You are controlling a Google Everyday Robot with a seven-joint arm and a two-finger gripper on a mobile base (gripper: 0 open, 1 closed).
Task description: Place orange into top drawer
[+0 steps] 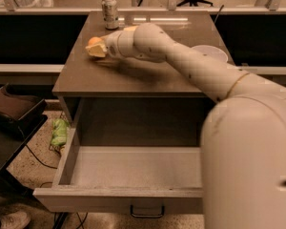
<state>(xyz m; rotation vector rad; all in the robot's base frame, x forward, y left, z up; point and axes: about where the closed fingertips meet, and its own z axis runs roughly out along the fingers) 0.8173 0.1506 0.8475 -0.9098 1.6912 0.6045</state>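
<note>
The claw (104, 46) is at the bench's (133, 80) ten o'clock, at the orange (92, 41); I cannot tell its grip. The drawer (119, 192) is open at six.

The robot's arm (190, 66) is smooth and cream-white, made of rounded thick segments with a thin ring seam, its big shell (248, 166) has one small dark hole, and the gripper (103, 48) is over the far left of the table (133, 80).
</note>
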